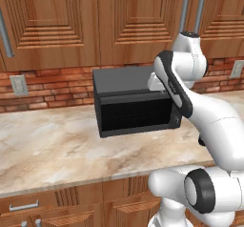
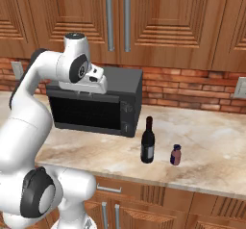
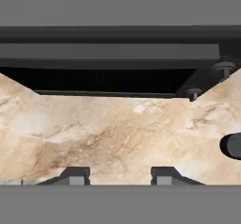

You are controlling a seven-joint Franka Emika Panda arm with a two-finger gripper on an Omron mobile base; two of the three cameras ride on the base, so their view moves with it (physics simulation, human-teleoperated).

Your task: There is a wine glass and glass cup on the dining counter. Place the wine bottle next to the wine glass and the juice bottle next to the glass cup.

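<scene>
The wine bottle (image 2: 148,141), dark with a red-capped neck and a pale label, stands upright on the wall counter (image 2: 211,146), just right of the microwave. The small purple juice bottle (image 2: 176,155) stands a short way to its right. My gripper (image 3: 120,176) hangs above the counter in front of the microwave's top, left of both bottles. It is open, with nothing between its fingertips (image 3: 75,175). A dark round shape (image 3: 231,145) shows at the right edge of the hand view; I cannot tell what it is. The wine glass, glass cup and dining counter are out of view.
A black microwave (image 2: 98,108) sits against the brick wall at the back of the wall counter (image 1: 47,145). Wooden cupboards (image 2: 144,16) hang above it and drawers run below the counter's edge. There are bare stretches of marbled top left of the microwave and right of the bottles.
</scene>
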